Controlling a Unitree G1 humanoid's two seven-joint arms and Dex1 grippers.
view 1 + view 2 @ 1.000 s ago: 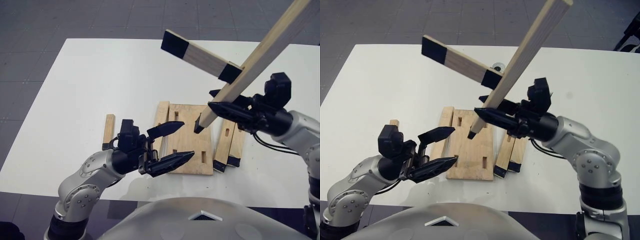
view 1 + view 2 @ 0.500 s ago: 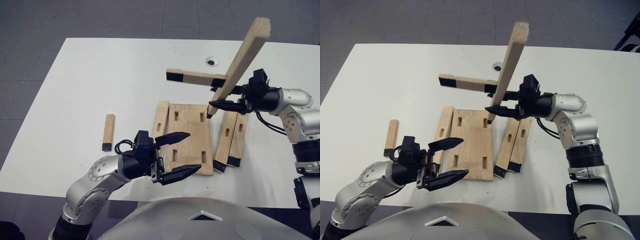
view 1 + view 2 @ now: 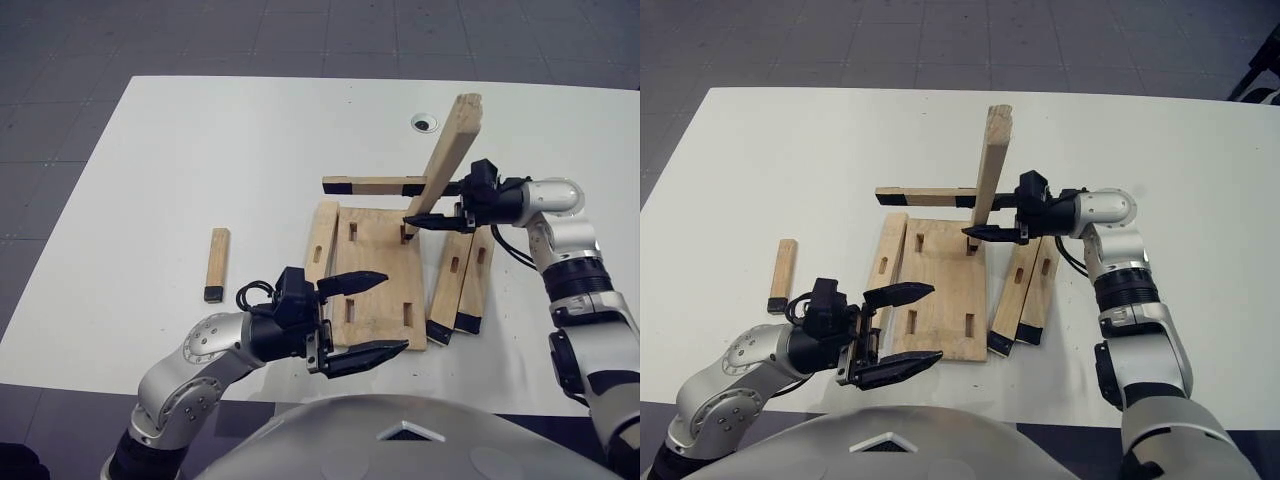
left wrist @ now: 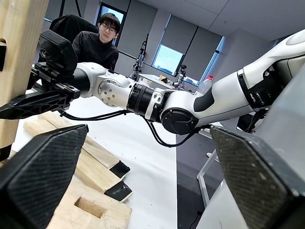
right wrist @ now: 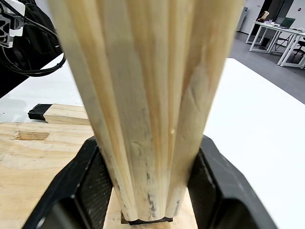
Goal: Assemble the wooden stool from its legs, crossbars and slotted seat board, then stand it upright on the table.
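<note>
The right hand (image 3: 418, 218) is closed on a wooden leg (image 3: 446, 148), gripping it low down, just above its black-tipped lower end. In the right wrist view the two black fingers (image 5: 80, 187) press against opposite sides of the leg. The leg stands tilted, with its top leaning away from the robot and to the right. Its lower end meets the seat board (image 3: 372, 272) at the far right slot. I cannot tell whether the end is seated in the slot.

A crossbar (image 3: 385, 185) sticks out from the leg toward the left. It is roughly level above the far edge of the board, and its free end is black.

The seat board lies flat on the white worktop (image 3: 200, 150), with four slots showing in its face. A slat (image 3: 320, 240) lies along the board's left edge. Two more legs (image 3: 452, 275) lie side by side just to the right of the board. Each has a slot, and their black ends point toward the robot. A short piece (image 3: 216, 262) with one black end lies by itself, well apart to the left. A round hole (image 3: 424, 122) sits in the worktop beyond the leg.

The left hand (image 3: 395, 311) is open and holds nothing, with its fingers spread wide. It hovers at the near edge of the seat board, pointing toward the right.
</note>
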